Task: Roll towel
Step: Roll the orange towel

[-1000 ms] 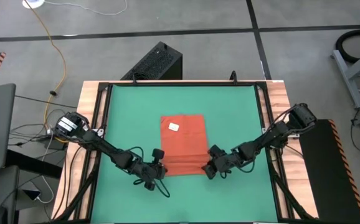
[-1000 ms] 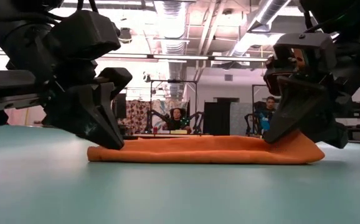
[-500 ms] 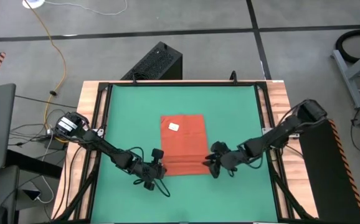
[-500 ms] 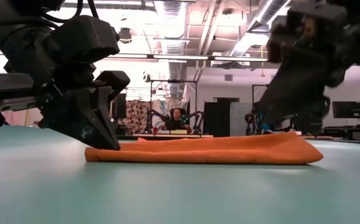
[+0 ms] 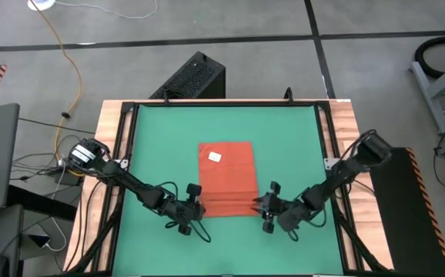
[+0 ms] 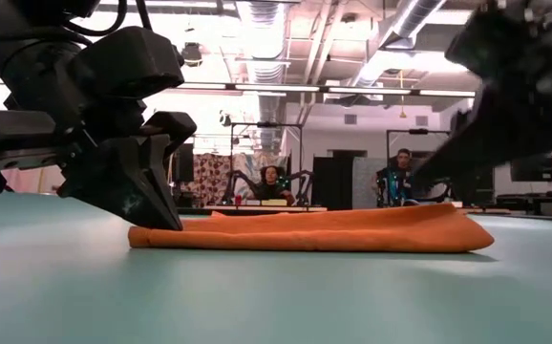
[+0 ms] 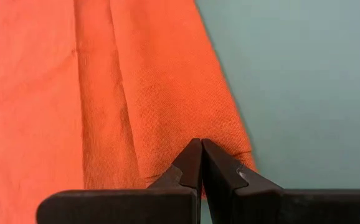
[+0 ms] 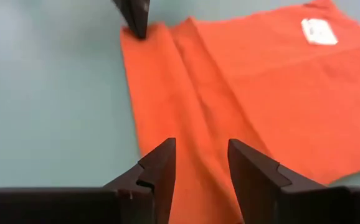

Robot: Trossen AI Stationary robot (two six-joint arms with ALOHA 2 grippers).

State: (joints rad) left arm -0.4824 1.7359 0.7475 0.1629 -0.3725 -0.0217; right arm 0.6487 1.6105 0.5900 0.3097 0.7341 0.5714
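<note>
Folded towel on the mat, one corner pinched, the other let go.

The soft orange-red cloth towel (image 5: 225, 178) lies flat mid green mat (image 5: 161, 138), its near edge folded over, white tag (image 5: 214, 157) toward the far side. The left gripper (image 5: 193, 208), low and reaching in from the left, is clenched on the towel's near left corner. The right gripper (image 5: 267, 209) has drawn back off the near right corner since a second ago; its fingers (image 8: 158, 163) stand parted, holding nothing.

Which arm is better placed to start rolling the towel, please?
Probably the left: its end effector is shut on the towel's near corner, while the right end effector hangs open just off the cloth.
</note>
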